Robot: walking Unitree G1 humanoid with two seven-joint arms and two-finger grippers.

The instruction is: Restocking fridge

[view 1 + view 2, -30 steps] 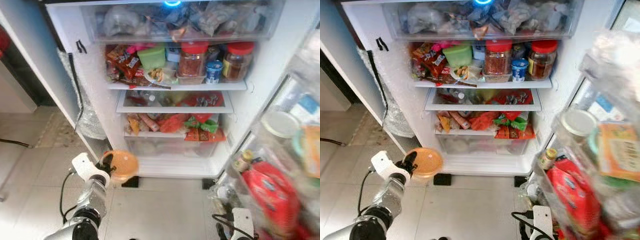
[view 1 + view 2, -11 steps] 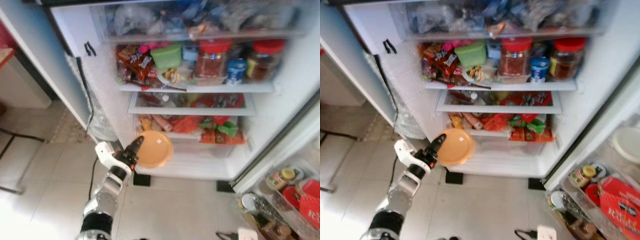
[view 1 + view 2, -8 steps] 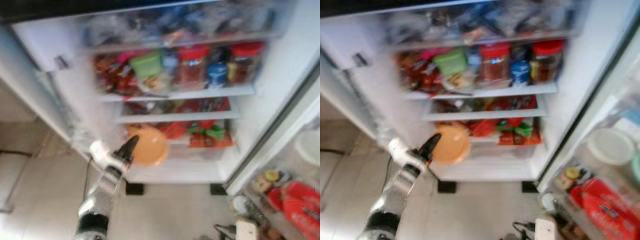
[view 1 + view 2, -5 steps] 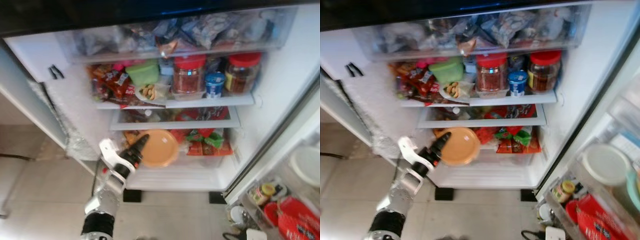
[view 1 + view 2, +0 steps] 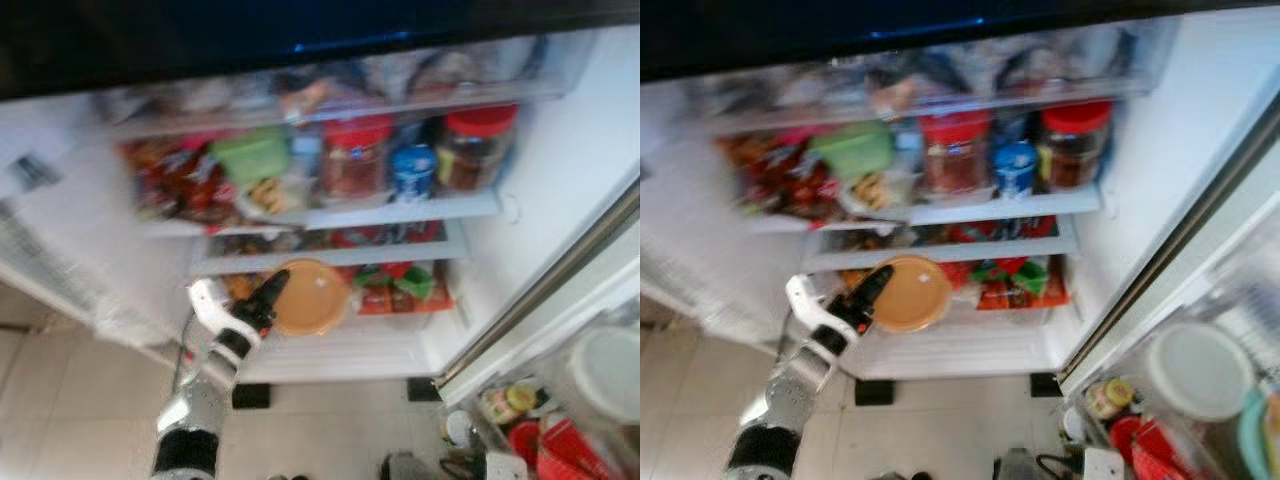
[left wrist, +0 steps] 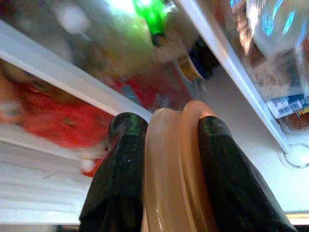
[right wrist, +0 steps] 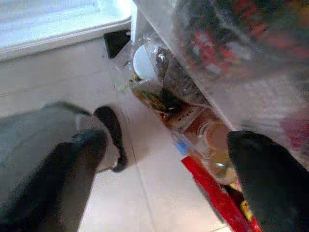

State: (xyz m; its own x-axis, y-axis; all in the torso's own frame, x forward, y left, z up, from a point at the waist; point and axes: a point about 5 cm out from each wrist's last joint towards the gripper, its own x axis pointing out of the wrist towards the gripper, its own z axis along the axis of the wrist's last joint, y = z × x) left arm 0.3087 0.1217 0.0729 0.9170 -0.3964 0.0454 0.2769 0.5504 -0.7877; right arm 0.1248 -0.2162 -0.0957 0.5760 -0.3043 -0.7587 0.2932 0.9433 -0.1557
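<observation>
Left wrist view: left gripper (image 6: 166, 128) fingers clamp the orange lid (image 5: 310, 297) by its rim, held before the fridge (image 5: 560, 180) lower shelf. Right gripper (image 7: 169, 145) fingers spread wide. Labels blurred, unreadable.

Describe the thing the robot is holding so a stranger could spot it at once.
Look at the open fridge, then its lower shelves. In front of them the left gripper pinches a round, flat orange container by its rim, unlike the red packets beside it.

Fridge (image 5: 560, 180) fills upper frame, jars (image 5: 478, 148) upper right on shelf (image 5: 400, 212), lid (image 5: 310, 297) centre-left w/ left gripper (image 5: 265, 297), door bins (image 5: 1200, 400) lower right.
</observation>
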